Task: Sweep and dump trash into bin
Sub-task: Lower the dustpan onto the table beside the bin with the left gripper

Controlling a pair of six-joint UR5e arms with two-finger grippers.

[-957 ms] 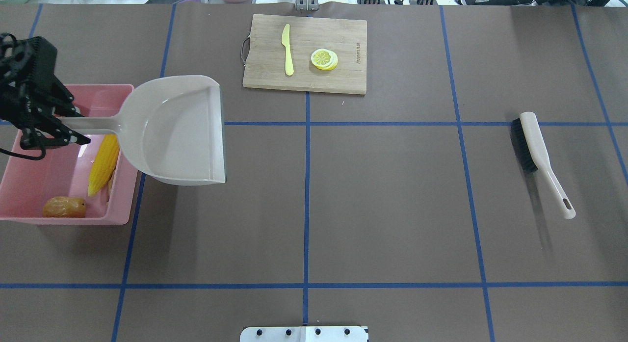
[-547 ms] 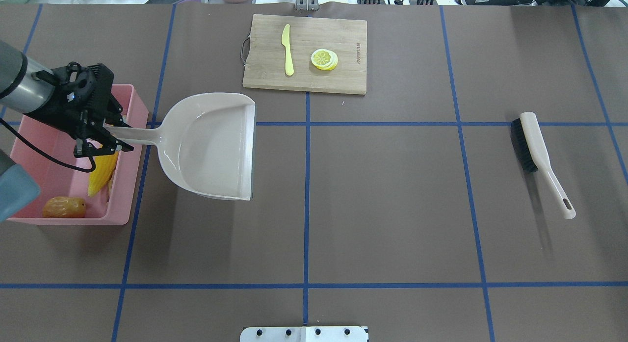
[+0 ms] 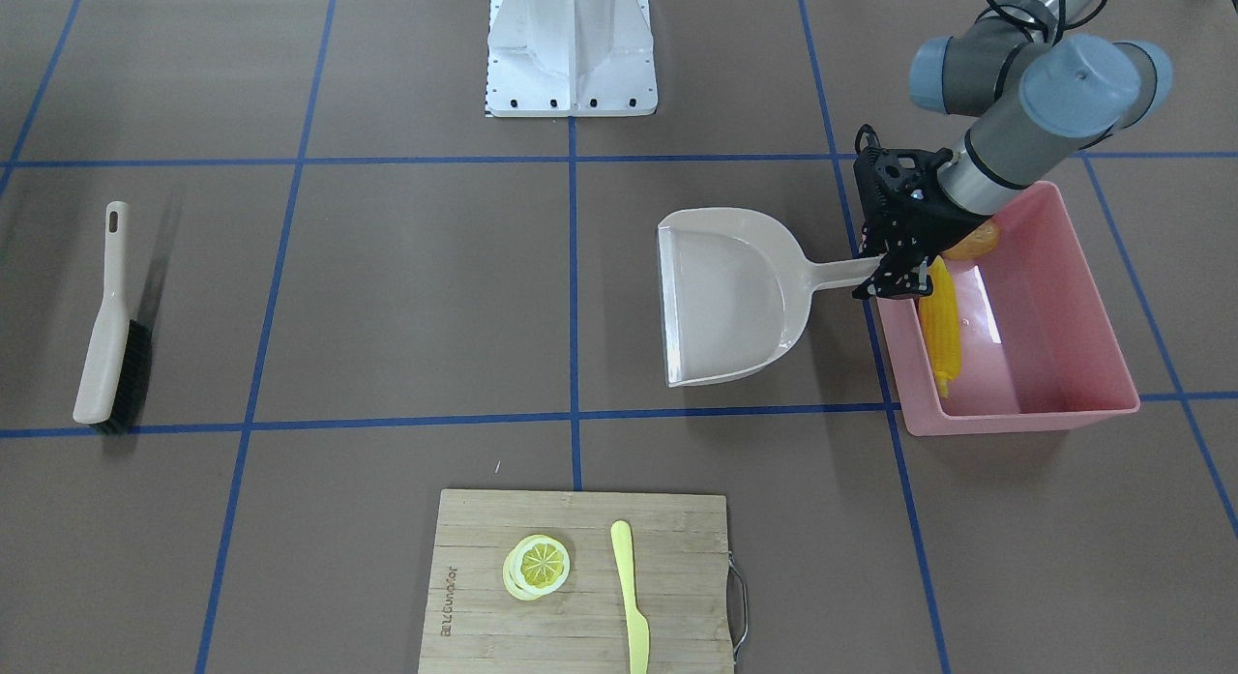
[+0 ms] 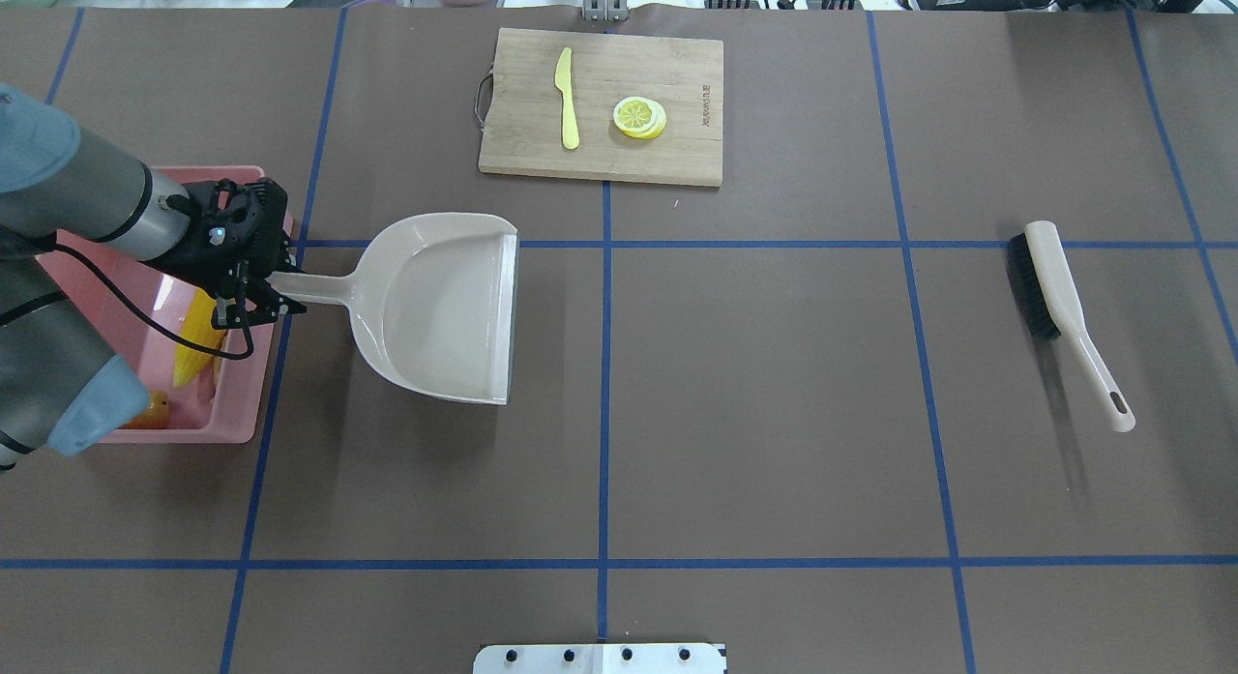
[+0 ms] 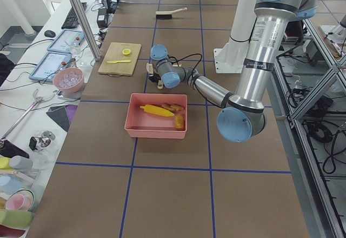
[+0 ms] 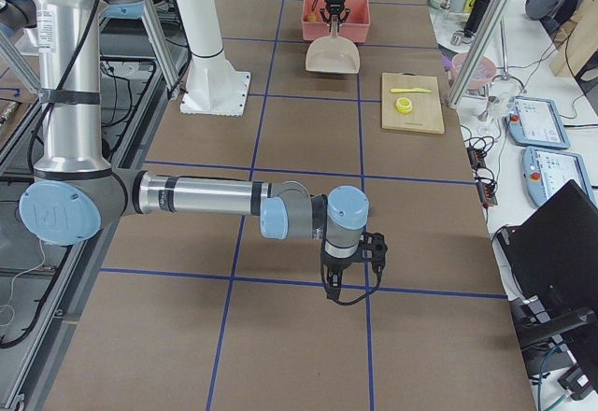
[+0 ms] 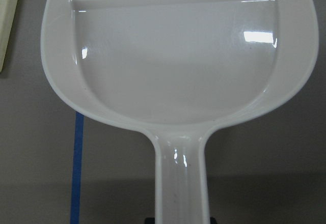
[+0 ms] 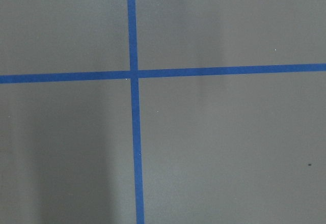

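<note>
**Three trash items in bin; empty dustpan carried clear**

1. Change: over the last second the dustpan (image 4: 435, 307) travels from a position partly above the bin (image 4: 253, 403) to the open table just beside it. The pan appears smaller in the overhead view, which suggests it is lower. Contact with the table cannot be confirmed.
2. Left gripper (image 4: 261, 307): fingers closed on the end of the dustpan handle, above the bin's table-side rim.
3. Right gripper (image 6: 350, 266): open, as the right side view shows.
4. Trash location: the corn cob (image 3: 940, 331), potato (image 3: 977, 239) and ginger root (image 5: 172, 107) all lie inside the bin. The left wrist view shows the pan empty.
5. Task status (judgement): the dump is complete. The remaining action is probably to set the dustpan down and release it. The brush (image 4: 1059, 307) lies well apart.
</note>
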